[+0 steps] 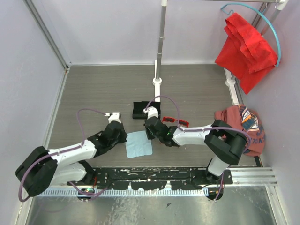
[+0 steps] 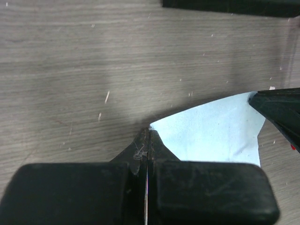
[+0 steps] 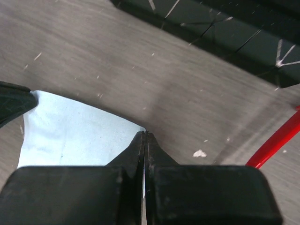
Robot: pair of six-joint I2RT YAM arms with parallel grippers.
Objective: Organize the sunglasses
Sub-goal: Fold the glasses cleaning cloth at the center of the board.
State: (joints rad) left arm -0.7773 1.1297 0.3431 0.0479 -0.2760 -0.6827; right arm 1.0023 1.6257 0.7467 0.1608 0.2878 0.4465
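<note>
Left claw (image 2: pixel 147 133) and right claw (image 3: pixel 144 136) each clamp a far corner of the pale blue square cloth (image 1: pixel 138 144), thin red-framed sunglasses (image 1: pixel 180 123) lying beside it.

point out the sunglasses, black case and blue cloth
sunglasses (image 1: pixel 180 123): top external view, on the red frame
black case (image 1: pixel 138 112): top external view, on its middle
blue cloth (image 1: pixel 139 144): top external view, on its centre

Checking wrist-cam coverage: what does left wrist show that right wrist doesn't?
Only left wrist: a close view of the left gripper pinching shut on a corner of the cloth. Only right wrist: a close view of the right gripper pinching another corner, plus a red arm of the sunglasses. Both: the cloth, the case, and the opposite gripper at the frame edge.
</note>
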